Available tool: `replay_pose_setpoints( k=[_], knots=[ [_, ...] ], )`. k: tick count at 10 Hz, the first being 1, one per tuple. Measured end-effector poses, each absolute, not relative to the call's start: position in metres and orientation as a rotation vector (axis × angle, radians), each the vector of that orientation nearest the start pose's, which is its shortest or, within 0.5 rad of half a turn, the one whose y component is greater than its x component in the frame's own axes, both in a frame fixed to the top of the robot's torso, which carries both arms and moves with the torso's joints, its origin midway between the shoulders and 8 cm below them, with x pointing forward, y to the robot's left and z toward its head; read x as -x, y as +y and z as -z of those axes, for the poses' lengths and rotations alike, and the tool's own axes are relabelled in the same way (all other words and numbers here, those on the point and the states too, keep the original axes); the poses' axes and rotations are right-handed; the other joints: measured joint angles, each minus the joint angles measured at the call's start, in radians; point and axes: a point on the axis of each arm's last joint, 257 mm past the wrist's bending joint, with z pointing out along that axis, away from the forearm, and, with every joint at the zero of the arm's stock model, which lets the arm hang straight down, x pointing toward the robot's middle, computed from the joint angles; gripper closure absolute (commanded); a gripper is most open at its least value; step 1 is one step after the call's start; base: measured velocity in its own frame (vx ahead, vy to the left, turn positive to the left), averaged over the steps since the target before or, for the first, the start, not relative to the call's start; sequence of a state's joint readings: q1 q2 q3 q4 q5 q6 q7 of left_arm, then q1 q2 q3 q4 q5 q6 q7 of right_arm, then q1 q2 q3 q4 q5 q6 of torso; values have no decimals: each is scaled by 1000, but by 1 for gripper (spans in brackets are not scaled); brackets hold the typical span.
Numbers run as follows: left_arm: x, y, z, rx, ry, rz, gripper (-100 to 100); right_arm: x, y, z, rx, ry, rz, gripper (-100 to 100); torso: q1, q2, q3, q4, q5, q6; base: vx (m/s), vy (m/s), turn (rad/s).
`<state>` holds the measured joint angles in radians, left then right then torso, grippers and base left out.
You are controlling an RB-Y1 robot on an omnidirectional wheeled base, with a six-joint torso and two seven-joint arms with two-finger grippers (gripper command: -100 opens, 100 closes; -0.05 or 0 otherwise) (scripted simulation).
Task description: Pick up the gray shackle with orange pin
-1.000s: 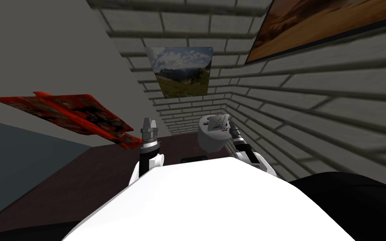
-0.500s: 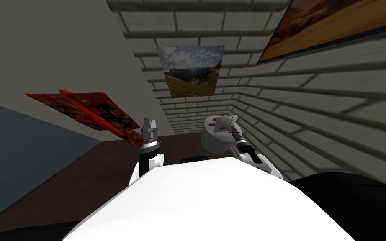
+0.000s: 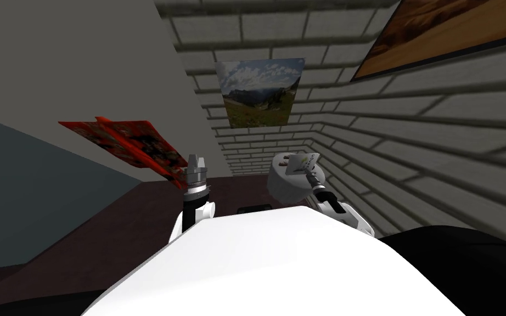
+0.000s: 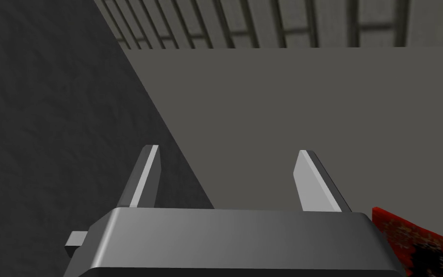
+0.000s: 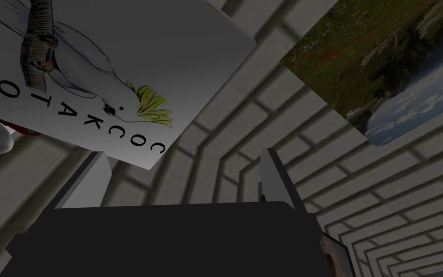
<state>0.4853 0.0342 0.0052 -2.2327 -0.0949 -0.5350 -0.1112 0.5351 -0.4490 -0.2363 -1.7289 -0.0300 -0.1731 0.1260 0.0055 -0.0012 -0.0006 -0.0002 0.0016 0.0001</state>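
1. Swung left since a second ago: my own turn, so the landscape picture and the red poster now sit further toward 3 o'clock.
2. Right hand reaches out at 1 o'clock over the white round worktop, fingers spread and holding nothing, tips close by the cockatoo card.
3. Shackle – a pale grey loop with a red-orange pin – lies on the worktop at the card's 9 o'clock, outside the spread fingers.
4. Left hand is raised at 11 o'clock – spread and empty.
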Motion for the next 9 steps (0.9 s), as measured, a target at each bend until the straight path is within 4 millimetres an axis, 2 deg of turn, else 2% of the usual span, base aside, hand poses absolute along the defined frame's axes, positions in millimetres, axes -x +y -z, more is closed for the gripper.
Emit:
replay_pose_setpoints(
  k=[3,9],
  knots=[
    [-350,265,-13,525,719,1142,0,-341,-528,285,-967,1491,-399,-100,-1,0,0,0,0,0,54,77,64],
    [-350,265,-13,524,719,1142,0,-315,-573,327,-1020,1585,-250,-100,-3,1,0,0,-1,1,45,37,50]
  ],
)
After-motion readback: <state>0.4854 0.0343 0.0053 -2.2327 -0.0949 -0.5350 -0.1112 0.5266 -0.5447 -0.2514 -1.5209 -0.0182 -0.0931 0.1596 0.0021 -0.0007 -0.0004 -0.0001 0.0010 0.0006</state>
